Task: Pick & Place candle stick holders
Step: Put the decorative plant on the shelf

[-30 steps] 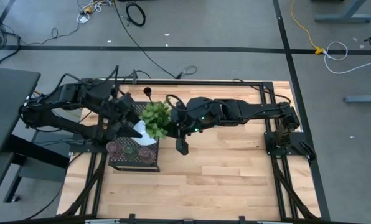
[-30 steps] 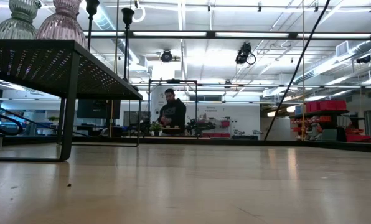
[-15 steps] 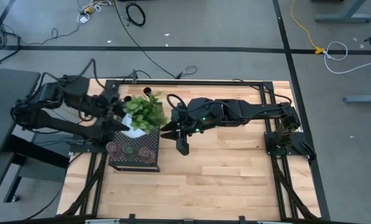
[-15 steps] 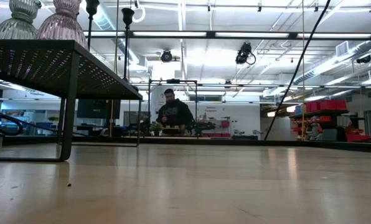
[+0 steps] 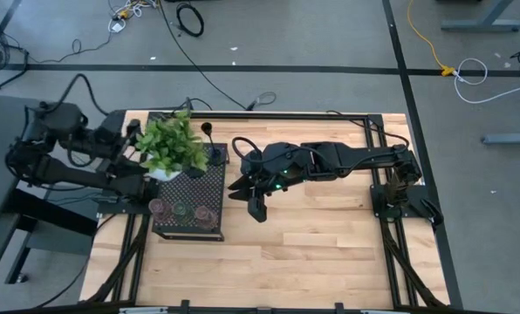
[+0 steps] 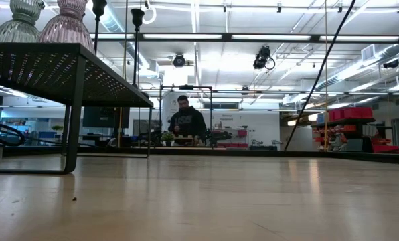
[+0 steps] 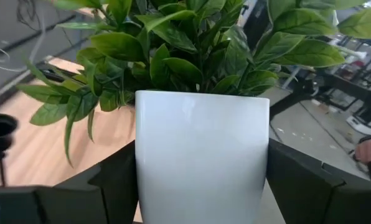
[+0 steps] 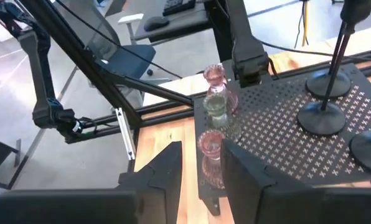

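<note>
Your left gripper [image 7: 201,186] is holding the white plant pot [image 7: 201,155] between wide-spread fingers, over the stand's far left corner — clearing room, by the look of it. Your right gripper [image 8: 201,171] is hovering just beside the black stand [image 5: 190,196], fingers partly spread and pinching nothing. The glass holders [image 5: 183,209] are sitting in a row on the stand's near edge; the black ones [image 8: 325,99] are standing behind. Next, you're carrying the plant pot further left, while the right gripper stays nearly still beside the stand.
</note>
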Tool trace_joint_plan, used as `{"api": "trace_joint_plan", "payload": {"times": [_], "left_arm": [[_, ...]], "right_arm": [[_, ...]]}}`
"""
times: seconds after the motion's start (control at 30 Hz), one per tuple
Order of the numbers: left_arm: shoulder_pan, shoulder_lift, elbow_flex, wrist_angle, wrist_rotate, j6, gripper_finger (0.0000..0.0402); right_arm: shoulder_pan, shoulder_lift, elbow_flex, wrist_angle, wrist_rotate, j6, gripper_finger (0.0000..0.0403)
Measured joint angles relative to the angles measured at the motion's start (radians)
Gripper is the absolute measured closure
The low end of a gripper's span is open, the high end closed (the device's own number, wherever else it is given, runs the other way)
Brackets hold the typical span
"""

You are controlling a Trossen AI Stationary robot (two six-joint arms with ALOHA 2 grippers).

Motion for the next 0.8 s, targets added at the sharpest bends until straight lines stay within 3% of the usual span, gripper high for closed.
{"api": "trace_joint_plan", "payload": {"times": [0.37,0.8], "left_arm": [[0.0,-0.095,0.0,-0.033,-0.068,0.078,0.0111],[0.0,-0.176,-0.002,-0.186,-0.122,0.076,0.0111]], "right_arm": [[0.0,0.0,0.0,-0.02,0.002,0.058,0.0296],[0.0,0.0,-0.001,-0.027,0.035,0.077,0.0296]]}}
